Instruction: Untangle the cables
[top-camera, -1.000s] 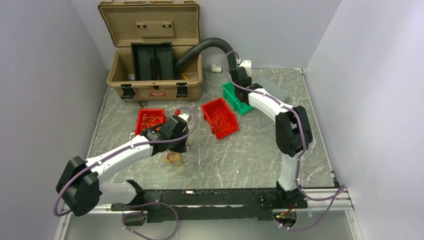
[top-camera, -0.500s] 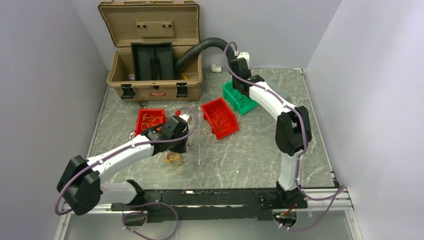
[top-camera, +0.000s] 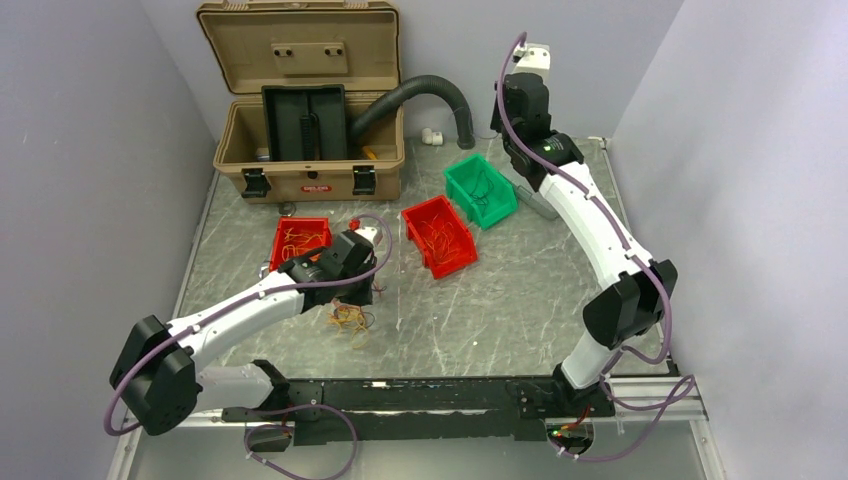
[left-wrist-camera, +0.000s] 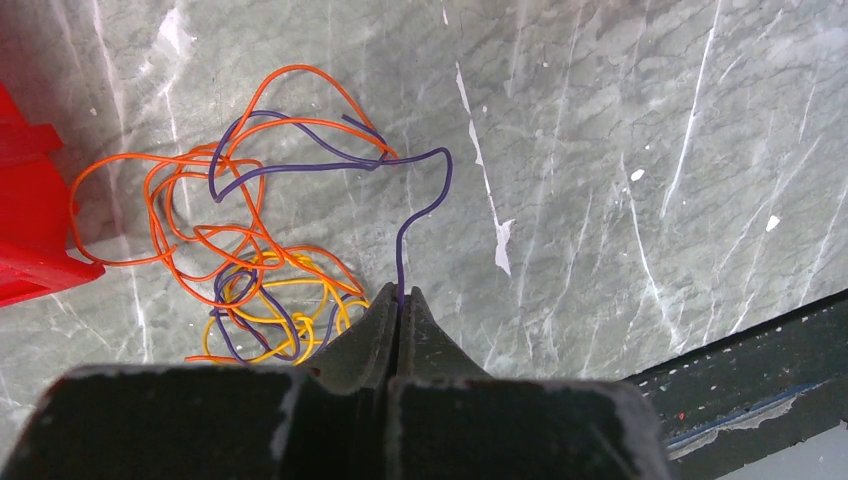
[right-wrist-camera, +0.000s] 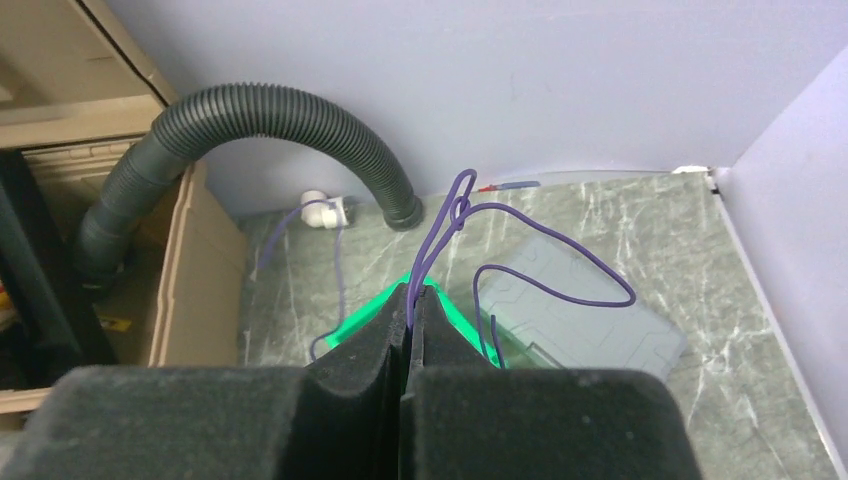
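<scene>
On the grey, white-veined, stone-look table (top-camera: 520, 300), well in front of the hard tan case (top-camera: 310, 182) and toward the arm bases: the cables (top-camera: 348, 318). A loose knot of hair-thin, glossy wires, with orange loops wide and springy, yellow ones coiled tighter, purple threaded through.

Just over that knot, the left pincer (left-wrist-camera: 398, 300). Dark wedge-shaped tips pressed together on one purple strand (left-wrist-camera: 401, 255), straight from the tips, then bending back into the orange loops.

High up to the right of the case, near the back wall: the right pincer (right-wrist-camera: 410, 295). Matte black blocky tips closed tight on a second purple strand (right-wrist-camera: 436, 243), pinched into a narrow eye near its top, with one long springy arc out to the side and loose ends drooping.

Just right of the case: a green plastic bin (top-camera: 460, 200) with a few thin wires inside. In front of the case's right end: a red bin (top-camera: 458, 264) of the same open-fronted shape, fine wires within. In front of the case's left half: another red bin (top-camera: 302, 220) with orange and yellow strands.

From the case's right side: a ribbed black hose (top-camera: 420, 88), arched over and down to the table.
</scene>
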